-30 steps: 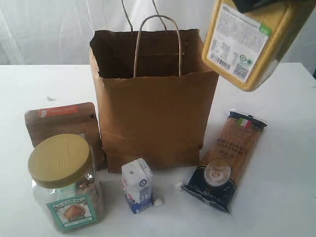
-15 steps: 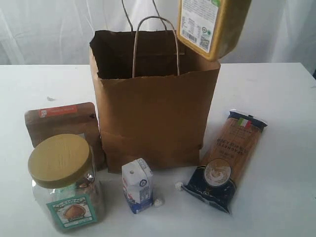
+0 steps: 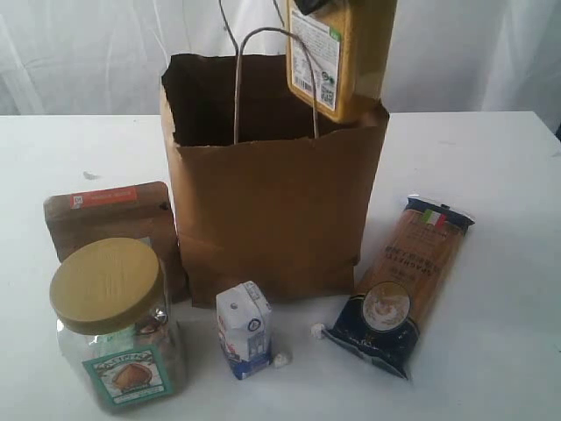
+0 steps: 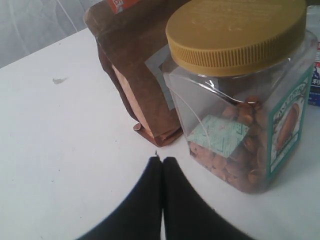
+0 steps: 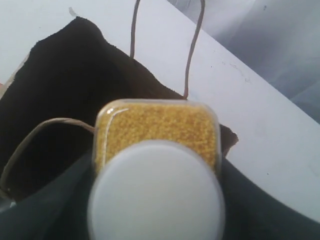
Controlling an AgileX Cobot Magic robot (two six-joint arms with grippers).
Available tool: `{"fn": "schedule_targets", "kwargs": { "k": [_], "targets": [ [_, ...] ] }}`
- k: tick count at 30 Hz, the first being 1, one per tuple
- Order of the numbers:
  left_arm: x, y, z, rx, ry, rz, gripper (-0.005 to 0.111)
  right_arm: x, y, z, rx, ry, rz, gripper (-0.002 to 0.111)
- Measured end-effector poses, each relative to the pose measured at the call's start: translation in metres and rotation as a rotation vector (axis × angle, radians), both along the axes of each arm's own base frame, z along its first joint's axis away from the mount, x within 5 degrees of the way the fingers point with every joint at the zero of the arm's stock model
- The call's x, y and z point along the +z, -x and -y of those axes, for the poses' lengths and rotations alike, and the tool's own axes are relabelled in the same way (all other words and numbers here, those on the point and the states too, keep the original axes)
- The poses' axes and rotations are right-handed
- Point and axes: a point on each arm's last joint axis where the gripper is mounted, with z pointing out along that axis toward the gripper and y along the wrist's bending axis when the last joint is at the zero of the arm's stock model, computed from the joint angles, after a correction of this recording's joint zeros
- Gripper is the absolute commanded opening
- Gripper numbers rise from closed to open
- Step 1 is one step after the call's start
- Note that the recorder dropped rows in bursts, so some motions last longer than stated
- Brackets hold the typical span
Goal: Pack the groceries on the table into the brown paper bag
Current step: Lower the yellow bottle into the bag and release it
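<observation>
Clamped in right gripper (image 5: pixel 156 192): yellow white-capped bottle (image 3: pixel 342 57), at brown paper bag (image 3: pixel 272 210) mouth near right rim (opening wide). Left gripper (image 4: pixel 162 162) closed, empty, over bare table (image 4: pixel 60 140) beside tan-lidded clear nut jar (image 4: pixel 240 100).

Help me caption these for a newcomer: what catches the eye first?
The tall creased brown paper bag stands open in the middle, biggest thing in view. A yellow white-capped plastic bottle hangs right at its mouth, held from above. At front left sits a clear nut jar with a tan screw lid.
</observation>
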Motion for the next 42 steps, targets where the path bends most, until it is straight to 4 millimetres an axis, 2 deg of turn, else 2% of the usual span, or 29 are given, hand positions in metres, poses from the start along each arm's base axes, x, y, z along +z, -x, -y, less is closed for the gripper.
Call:
{"fn": "schedule_targets", "kwargs": {
  "k": [12, 22, 29, 38, 42],
  "targets": [
    [0.000, 0.000, 0.000, 0.000, 0.000, 0.000, 0.000, -0.011, -0.006, -0.012, 0.031, -0.051, -0.068, 0.000],
    [0.000, 0.000, 0.000, 0.000, 0.000, 0.000, 0.000, -0.053, -0.032, -0.030, 0.035, 0.015, -0.200, 0.000],
    [0.000, 0.000, 0.000, 0.000, 0.000, 0.000, 0.000, -0.076, -0.040, -0.037, 0.034, 0.058, -0.297, 0.000],
    [0.000, 0.000, 0.000, 0.000, 0.000, 0.000, 0.000, -0.073, -0.035, -0.056, 0.169, -0.095, -0.321, 0.000],
    [0.000, 0.000, 0.000, 0.000, 0.000, 0.000, 0.000, -0.082, -0.040, -0.059, 0.172, -0.088, -0.340, 0.000]
  ]
}}
